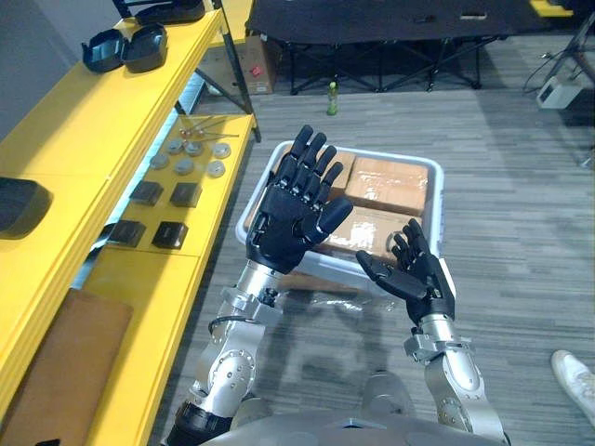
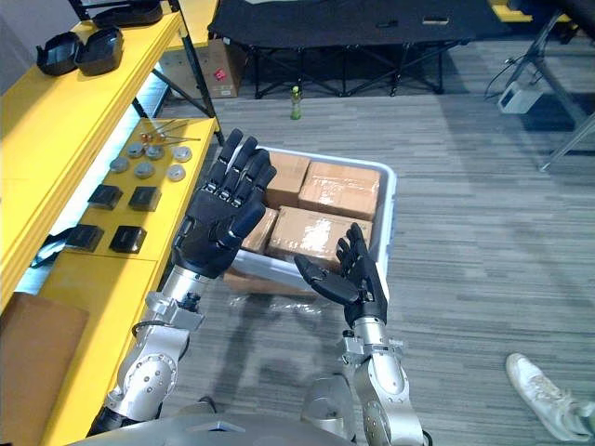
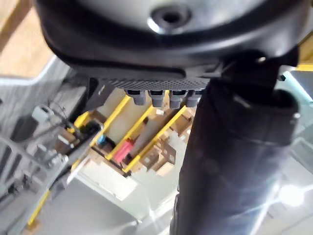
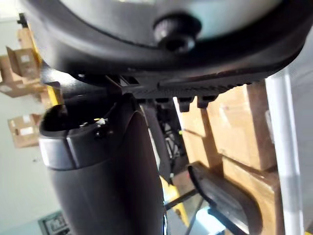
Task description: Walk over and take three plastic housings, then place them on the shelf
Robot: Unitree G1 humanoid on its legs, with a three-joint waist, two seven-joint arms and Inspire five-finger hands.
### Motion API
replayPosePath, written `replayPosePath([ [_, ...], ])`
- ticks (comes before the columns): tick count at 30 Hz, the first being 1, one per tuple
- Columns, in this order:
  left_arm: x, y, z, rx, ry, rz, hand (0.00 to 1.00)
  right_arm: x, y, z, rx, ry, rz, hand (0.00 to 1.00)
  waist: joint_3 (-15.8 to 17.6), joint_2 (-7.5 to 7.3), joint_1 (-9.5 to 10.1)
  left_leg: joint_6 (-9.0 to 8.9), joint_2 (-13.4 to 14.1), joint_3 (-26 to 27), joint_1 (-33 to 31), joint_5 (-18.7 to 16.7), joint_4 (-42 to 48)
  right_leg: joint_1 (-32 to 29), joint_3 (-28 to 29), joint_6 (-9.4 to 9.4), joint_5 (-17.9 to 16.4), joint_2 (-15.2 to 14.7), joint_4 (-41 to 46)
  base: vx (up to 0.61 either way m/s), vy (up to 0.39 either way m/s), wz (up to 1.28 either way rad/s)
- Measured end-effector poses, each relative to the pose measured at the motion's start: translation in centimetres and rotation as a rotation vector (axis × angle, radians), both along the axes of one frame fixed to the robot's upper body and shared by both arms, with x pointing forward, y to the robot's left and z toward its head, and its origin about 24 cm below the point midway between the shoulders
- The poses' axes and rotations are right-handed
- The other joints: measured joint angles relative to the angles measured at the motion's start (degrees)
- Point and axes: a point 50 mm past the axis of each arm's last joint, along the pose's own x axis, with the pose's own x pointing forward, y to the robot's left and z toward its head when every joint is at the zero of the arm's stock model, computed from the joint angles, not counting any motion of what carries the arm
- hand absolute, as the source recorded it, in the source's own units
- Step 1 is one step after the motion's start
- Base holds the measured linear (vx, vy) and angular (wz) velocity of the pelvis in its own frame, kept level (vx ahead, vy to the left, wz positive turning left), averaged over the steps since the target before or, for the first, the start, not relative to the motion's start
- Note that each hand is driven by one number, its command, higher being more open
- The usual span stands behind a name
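Note:
Two black plastic housings lie side by side on the top yellow shelf at the far left. Another black housing sits nearer on the same shelf, and one more lies at its far end. My left hand is raised in front of me, fingers spread and straight, holding nothing. My right hand is lower and to the right, also open and empty, palm turned toward the left hand. Both hands hang over the floor, about an arm's length right of the shelf.
A white bin of brown cardboard boxes stands on the floor behind my hands. The lower yellow shelf carries small black blocks and metal discs. A green bottle and a black cot stand farther back. A person's shoe shows at the lower right.

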Motion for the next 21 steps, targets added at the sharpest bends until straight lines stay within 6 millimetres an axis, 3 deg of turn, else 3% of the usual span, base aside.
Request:
replayPosePath([
  [4,-0.2,1.7,-4.3,0.301,0.160,0.108,1.00,1.8,0.6,-1.0,-0.036,0.045,-0.107,1.00,1.1,-2.18,2.50,0.91,-3.6,0.6,-3.0,-2.6,3.9,2.9,-2.2,1.58,7.2,-4.0,-10.6,-0.15,0.223,-0.11],
  [7,-0.2,3.0,-6.8,0.433,0.268,0.175,1.00,3.7,0.2,-0.2,-0.044,0.012,-0.145,1.00,2.9,-2.69,2.81,1.19,-3.9,-2.3,-8.1,-2.0,7.3,3.0,-5.2,1.81,10.4,-4.3,-14.1,-0.10,0.066,0.34],
  [10,-0.1,3.3,-7.3,0.459,0.290,0.200,1.00,7.6,-1.5,2.4,-0.090,-0.078,-0.213,1.00,6.7,-2.11,3.33,1.42,-4.0,-4.8,-12.0,-1.8,10.2,2.4,-7.3,1.61,11.9,-4.1,-14.8,-0.12,0.020,0.36],
  [13,0.0,2.9,-7.3,0.470,0.284,0.187,1.00,11.0,-3.1,6.5,-0.138,-0.196,-0.264,1.00,10.2,-1.14,4.88,1.47,-4.0,-6.1,-14.4,-1.7,12.0,1.6,-8.2,1.65,12.4,-4.0,-14.6,-0.14,0.022,0.21],
  [14,-0.1,2.4,-7.5,0.469,0.288,0.164,1.00,14.1,-4.0,10.7,-0.183,-0.273,-0.290,1.00,12.6,-0.18,6.24,1.49,-4.0,-7.6,-17.0,-1.4,13.4,0.1,-8.8,1.53,12.8,-3.7,-13.9,-0.15,0.025,0.24],
  [15,0.0,2.2,-7.9,0.475,0.298,0.150,1.00,15.3,-4.6,12.0,-0.209,-0.274,-0.304,1.00,12.8,0.26,7.03,1.51,-4.0,-8.1,-18.3,-1.3,14.0,-0.9,-9.1,1.53,12.8,-3.6,-13.3,-0.14,0.026,0.21],
  [19,0.2,1.6,-9.5,0.463,0.368,0.125,1.00,17.7,-6.2,15.2,-0.274,-0.246,-0.353,1.00,14.7,1.76,9.88,1.54,-4.1,-9.4,-20.5,-1.1,15.1,-2.7,-9.7,1.51,12.8,-3.7,-11.6,-0.05,0.010,0.13],
  [21,0.3,1.1,-10.0,0.433,0.399,0.112,1.00,18.7,-7.7,17.0,-0.310,-0.225,-0.396,1.00,16.0,3.20,11.50,1.64,-4.5,-10.6,-22.2,-0.8,15.9,-3.8,-10.4,1.52,12.8,-3.9,-10.6,-0.04,0.003,0.16],
])
